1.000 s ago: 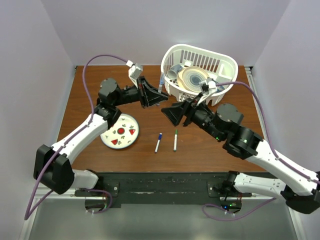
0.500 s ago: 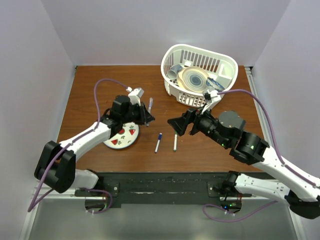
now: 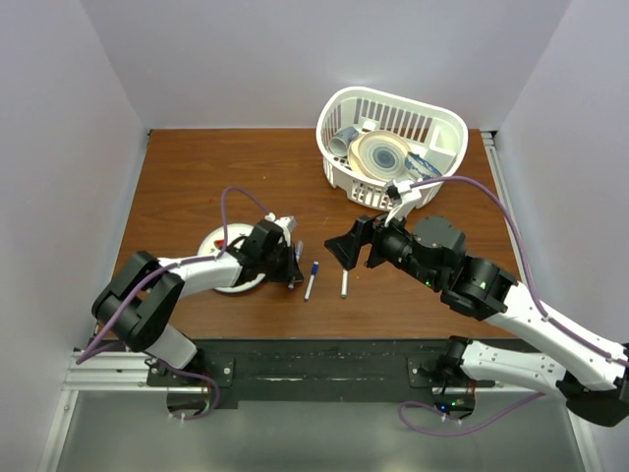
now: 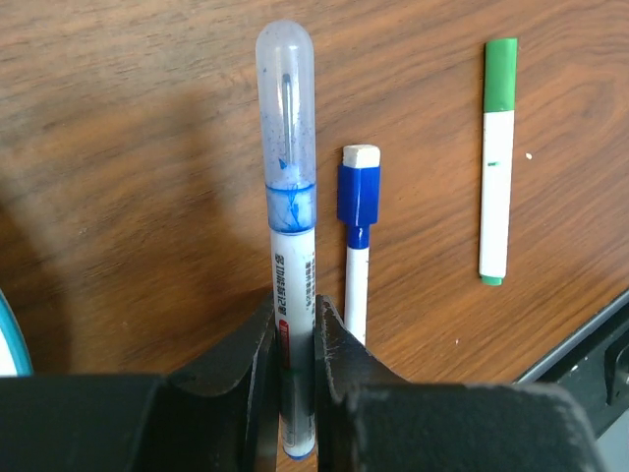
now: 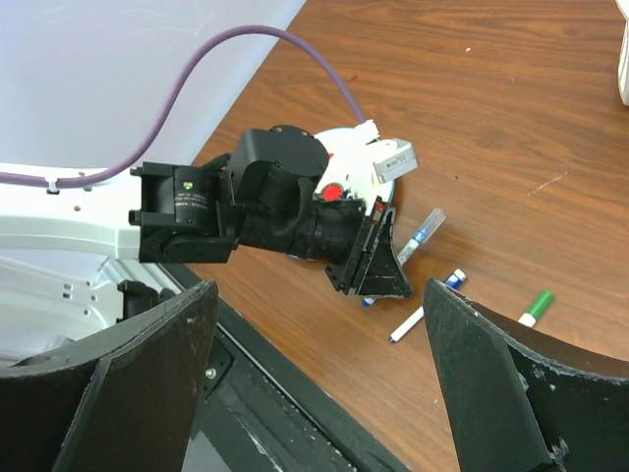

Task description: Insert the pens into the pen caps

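Observation:
My left gripper [image 4: 295, 329] [image 3: 292, 267] is shut on a white-barrelled pen [image 4: 292, 258] [image 5: 420, 236] whose clear, blue-tinted cap [image 4: 285, 103] points away from the jaws, low over the wood. Just right of it a pen with a blue cap [image 4: 358, 194] [image 3: 311, 279] lies flat on the table. Further right lies a pen with a green cap [image 4: 500, 74] [image 3: 344, 279]. My right gripper [image 3: 345, 250] [image 5: 319, 295] hangs open above the table, facing the left gripper, with nothing between its fingers.
A white plate [image 3: 217, 242] with red figures sits under the left arm. A white slotted basket [image 3: 437, 126] holding dishes stands at the back right. The table's black front edge [image 5: 295, 413] runs close below the pens.
The left arm has swung down from near the basket to the table beside the plate, still gripping the pen. The right gripper has opened wider and shifted slightly lower.

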Robot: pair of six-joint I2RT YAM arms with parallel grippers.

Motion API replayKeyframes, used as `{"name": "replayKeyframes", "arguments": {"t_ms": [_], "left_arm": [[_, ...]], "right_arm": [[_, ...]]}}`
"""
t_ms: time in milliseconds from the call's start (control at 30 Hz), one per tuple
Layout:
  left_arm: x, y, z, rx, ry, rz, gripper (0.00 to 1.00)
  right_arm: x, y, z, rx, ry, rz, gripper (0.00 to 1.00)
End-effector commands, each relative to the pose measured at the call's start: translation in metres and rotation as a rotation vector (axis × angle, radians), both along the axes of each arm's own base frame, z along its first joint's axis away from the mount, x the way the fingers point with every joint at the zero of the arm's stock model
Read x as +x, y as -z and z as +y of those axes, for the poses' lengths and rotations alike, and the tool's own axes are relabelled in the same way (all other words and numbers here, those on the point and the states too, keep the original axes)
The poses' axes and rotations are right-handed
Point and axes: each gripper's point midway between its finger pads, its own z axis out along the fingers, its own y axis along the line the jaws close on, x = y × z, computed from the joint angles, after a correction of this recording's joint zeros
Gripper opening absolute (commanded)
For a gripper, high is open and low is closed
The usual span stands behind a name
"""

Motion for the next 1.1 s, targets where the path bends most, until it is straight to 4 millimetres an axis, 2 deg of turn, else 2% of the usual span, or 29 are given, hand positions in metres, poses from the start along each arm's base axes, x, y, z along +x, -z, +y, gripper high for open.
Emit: {"name": "replayKeyframes", "arguments": {"t_ms": [0,67,300,500,633,733,800,900,967,1067], "left_arm": [[0.006,0.0,0.0,0.012,-0.043,-0.019,0.14],[0.004,0.0,-0.001,0.014,-0.038,-0.015,0.17],[-0.011,0.016,0.016,0.116,-0.066,0.044,0.22],[-0.019,0.015,0.02,0.146,-0.063,0.061,0.23],[-0.022,0.013,0.025,0.198,-0.052,0.059,0.31],[-0.022,0.011,0.026,0.208,-0.05,0.053,0.31],[-0.023,0.005,0.025,0.204,-0.046,0.052,0.31],[-0.019,-0.014,0.024,0.198,-0.045,0.025,0.39],[-0.013,-0.035,0.022,0.182,-0.047,-0.025,0.4],[0.001,-0.081,0.013,0.134,-0.033,-0.115,0.5]], "right_arm": [[-0.001,-0.01,-0.001,0.012,-0.003,-0.021,0.89],[-0.001,-0.01,-0.001,0.009,-0.003,-0.019,0.89],[-0.003,-0.016,-0.006,0.026,0.001,-0.033,0.89],[-0.006,-0.022,-0.011,0.043,0.003,-0.043,0.89],[-0.008,-0.026,-0.015,0.059,0.007,-0.051,0.89],[-0.009,-0.028,-0.017,0.066,0.012,-0.055,0.89],[-0.009,-0.028,-0.017,0.068,0.008,-0.057,0.89],[-0.011,-0.03,-0.015,0.073,-0.002,-0.056,0.89],[-0.011,-0.027,-0.015,0.065,-0.005,-0.051,0.89],[-0.012,-0.018,-0.014,0.049,-0.009,-0.035,0.89]]}}
